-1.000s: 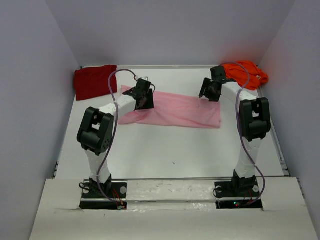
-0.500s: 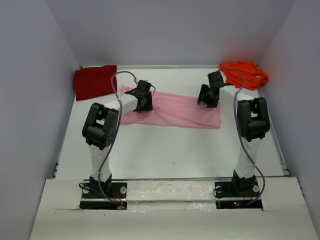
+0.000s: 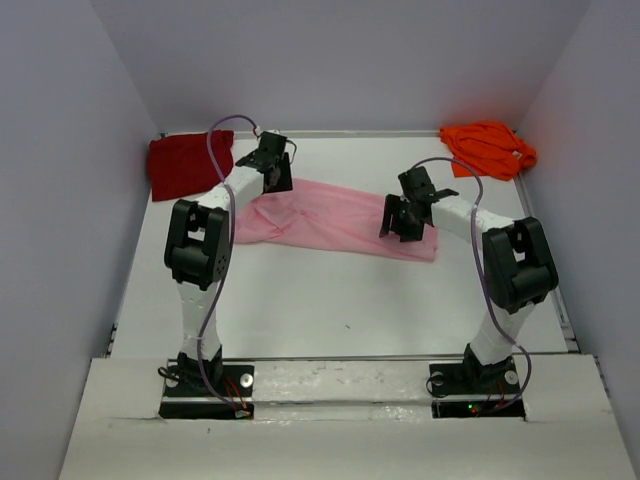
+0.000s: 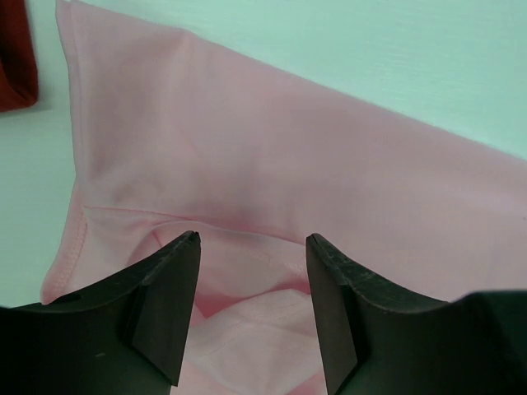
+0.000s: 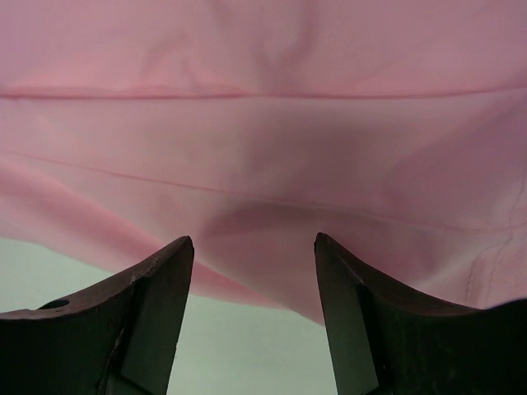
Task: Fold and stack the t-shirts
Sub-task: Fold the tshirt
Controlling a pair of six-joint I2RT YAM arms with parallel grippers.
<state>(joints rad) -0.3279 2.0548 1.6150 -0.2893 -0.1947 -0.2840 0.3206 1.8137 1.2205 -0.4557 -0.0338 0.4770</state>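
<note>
**Both grippers over the pink shirt.** The left gripper [image 4: 251, 243], jaws apart and holding nothing, stood over the left end of the pink shirt [image 4: 272, 148], where a hemmed edge lay doubled over itself. The right gripper [image 5: 254, 243], jaws likewise apart and empty, stood over the near edge of the same shirt toward its right end. Bare counter [image 5: 247, 346] showed between its fingers. Whether either gripper touched the cloth could not be told. The pink shirt lay as a long band across the middle of the counter, rumpled at its left end. The red shirt [image 3: 190, 163] lay flat in the far-left corner, a strip of counter between it and the pink one. The orange shirt [image 3: 488, 148] lay bunched in the far-right corner.
</note>
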